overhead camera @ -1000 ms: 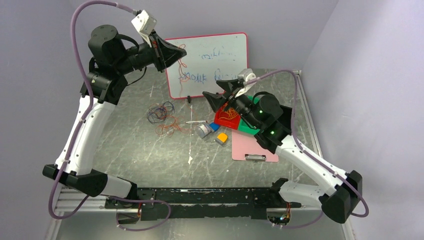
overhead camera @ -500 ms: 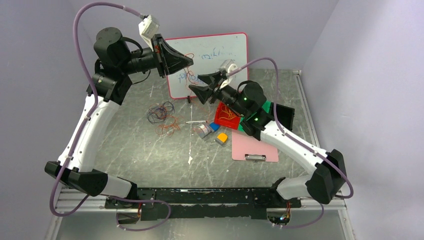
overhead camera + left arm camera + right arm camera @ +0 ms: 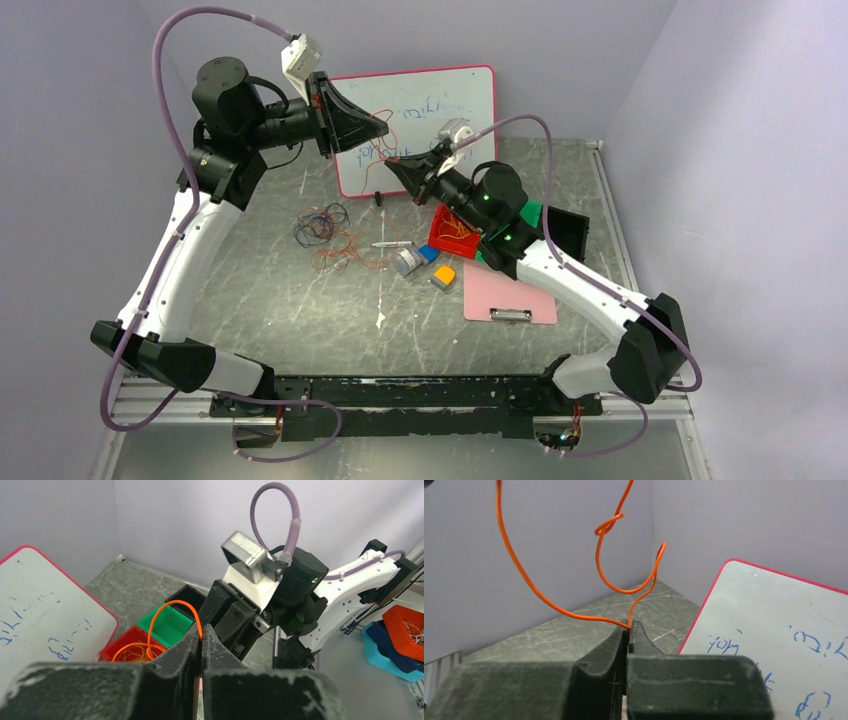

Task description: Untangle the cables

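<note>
Both grippers are raised in front of the whiteboard with one orange cable [image 3: 386, 146] strung between them. My left gripper [image 3: 384, 124] is shut on that cable [image 3: 167, 606], which loops down toward the red bin [image 3: 125, 641]. Just below it, my right gripper [image 3: 389, 169] is shut on the same cable [image 3: 549, 600], and a knot [image 3: 608, 526] shows in the strand above its tips [image 3: 629, 625]. A tangle of dark cables [image 3: 318, 224] and orange cables [image 3: 342, 256] lies on the table left of centre.
A whiteboard [image 3: 440, 110] leans on the back wall. Red [image 3: 441, 244], green [image 3: 528, 214] and black [image 3: 566, 230] bins stand under the right arm; the red one holds thin wires. A pink clipboard [image 3: 505, 296], a small cylinder [image 3: 407, 262], blue [image 3: 429, 253] and orange [image 3: 443, 276] blocks lie nearby.
My right gripper moved left from over the red bin toward the left gripper and shut on the orange cable. The left gripper shifted right, still holding the cable.
</note>
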Motion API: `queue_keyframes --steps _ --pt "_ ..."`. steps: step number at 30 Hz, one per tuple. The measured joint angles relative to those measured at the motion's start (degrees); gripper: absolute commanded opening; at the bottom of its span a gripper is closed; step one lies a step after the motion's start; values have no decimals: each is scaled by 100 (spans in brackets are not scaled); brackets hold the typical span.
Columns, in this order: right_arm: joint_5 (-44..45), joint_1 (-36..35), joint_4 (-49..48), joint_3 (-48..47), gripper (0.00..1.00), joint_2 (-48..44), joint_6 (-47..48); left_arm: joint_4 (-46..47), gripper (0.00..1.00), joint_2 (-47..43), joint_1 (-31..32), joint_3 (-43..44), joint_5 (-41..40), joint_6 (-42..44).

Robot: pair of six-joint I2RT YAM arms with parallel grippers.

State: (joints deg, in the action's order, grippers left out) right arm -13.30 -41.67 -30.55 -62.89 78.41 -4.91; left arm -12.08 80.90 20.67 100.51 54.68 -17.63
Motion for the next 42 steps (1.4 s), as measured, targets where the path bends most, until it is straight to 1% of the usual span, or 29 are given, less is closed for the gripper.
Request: queue_keyframes --steps 4,5,7,9,11,13,16,20,22,25,27,33,37,42 --pt "144 9 37 96 0 -243 7 0 7 0 0 -55 -20 0" --pt "173 13 50 111 0 -306 9 0 8 0 0 -59 -35 2" --pt "236 15 118 151 0 -476 28 0 14 0 0 -63 -66 4" --pt "280 22 219 190 0 -651 63 4 26 0 0 -76 -120 26" --pt "343 26 319 216 0 -826 114 9 42 2 0 -94 -184 42" --pt "415 31 474 221 0 -975 160 24 52 2 0 -136 -223 42" --pt "706 33 796 221 0 -1215 247 94 61 2 0 -254 -243 26" --pt "1248 46 1231 216 0 -1499 345 162 68 35 0 -424 -258 17" --pt "1606 57 1488 190 0 -1624 415 170 79 74 0 -459 -260 17" --pt "2190 90 1923 52 0 -1718 529 216 89 136 0 -509 -258 13" --pt "2559 127 2221 -85 0 -1720 586 260 93 162 0 -575 -251 -7" --pt "3696 339 2949 -291 0 -1740 691 330 98 256 -2 -726 -249 -20" --pt "4181 610 3268 -302 0 -1770 715 315 99 315 -11 -809 -284 15" --pt "4430 1130 3519 -348 0 -1764 684 153 99 391 -52 -824 -570 155"
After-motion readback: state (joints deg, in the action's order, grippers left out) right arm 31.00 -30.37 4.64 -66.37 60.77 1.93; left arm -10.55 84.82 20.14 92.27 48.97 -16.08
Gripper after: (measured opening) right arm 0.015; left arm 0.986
